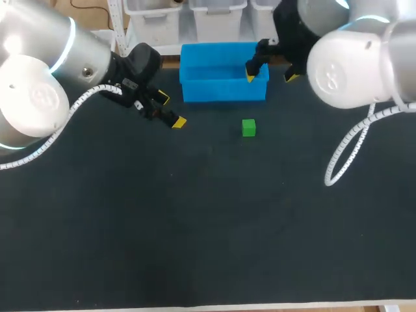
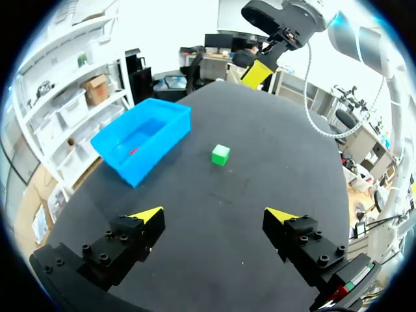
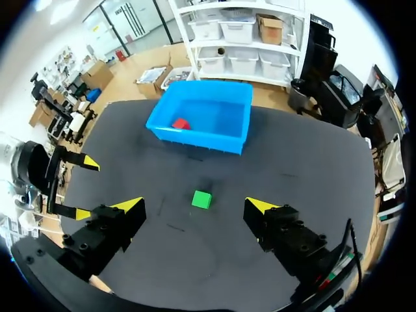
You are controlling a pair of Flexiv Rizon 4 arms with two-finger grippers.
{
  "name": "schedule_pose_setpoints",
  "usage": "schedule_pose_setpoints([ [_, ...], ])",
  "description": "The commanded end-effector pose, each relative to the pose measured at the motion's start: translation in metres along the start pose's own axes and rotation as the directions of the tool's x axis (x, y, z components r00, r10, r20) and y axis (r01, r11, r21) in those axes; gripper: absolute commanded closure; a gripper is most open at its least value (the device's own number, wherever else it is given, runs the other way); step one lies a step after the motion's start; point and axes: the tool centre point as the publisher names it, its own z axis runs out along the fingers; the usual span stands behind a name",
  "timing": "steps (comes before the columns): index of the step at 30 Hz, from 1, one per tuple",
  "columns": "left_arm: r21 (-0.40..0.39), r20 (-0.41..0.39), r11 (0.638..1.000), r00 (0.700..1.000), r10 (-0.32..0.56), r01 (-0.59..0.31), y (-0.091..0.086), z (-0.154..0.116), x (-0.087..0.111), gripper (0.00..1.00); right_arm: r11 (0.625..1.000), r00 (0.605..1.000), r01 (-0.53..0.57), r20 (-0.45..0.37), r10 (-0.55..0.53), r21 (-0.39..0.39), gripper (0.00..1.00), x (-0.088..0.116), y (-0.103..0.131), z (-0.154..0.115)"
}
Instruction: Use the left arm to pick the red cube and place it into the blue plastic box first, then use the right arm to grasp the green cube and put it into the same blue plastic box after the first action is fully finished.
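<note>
Pincers both stood apart, empty: left pincer (image 1: 170, 110) at eight o'clock of the blue plastic box (image 1: 221, 90), right pincer (image 1: 271, 77) at three; red cube (image 3: 181, 123) lay inside, green cube (image 1: 248, 127) on the table (image 1: 195, 214) at five.

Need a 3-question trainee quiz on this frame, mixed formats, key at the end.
1. True or false: the red cube lies inside the blue plastic box.
2. Where is the green cube? A) in the box B) on the table, outside the box C) held by the right gripper
3. Fill in: the left gripper and the right gripper are both ____.
Key: 1 true; 2 B; 3 open.
</note>
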Motion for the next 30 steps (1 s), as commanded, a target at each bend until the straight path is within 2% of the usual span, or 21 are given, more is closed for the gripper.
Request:
schedule_pose_setpoints([
  [1, 0.002, 0.005, 1.0, 1.0, 0.003, -0.003, 0.0, 0.0, 0.001, 0.0, 0.998, 1.0, -0.012, -0.022, 0.013, 0.063, 0.0, -0.003, 0.008, 0.003],
  [9, 0.002, 0.005, 1.0, 1.0, 0.003, -0.003, 0.0, 0.0, 0.001, 0.0, 0.992, 0.997, -0.033, -0.066, 0.041, 0.12, 0.0, -0.006, 0.014, 0.006],
  [22, 0.002, 0.005, 1.0, 1.0, 0.003, -0.003, 0.0, 0.0, 0.001, 0.0, 0.988, 0.988, -0.001, -0.154, 0.025, 0.154, 0.0, -0.005, 0.033, 0.011],
  [30, 0.002, 0.005, 1.0, 1.0, 0.003, -0.003, 0.0, 0.0, 0.001, 0.0, 0.984, 0.98, -0.048, -0.183, 0.08, 0.172, 0.0, -0.001, 0.041, 0.013],
])
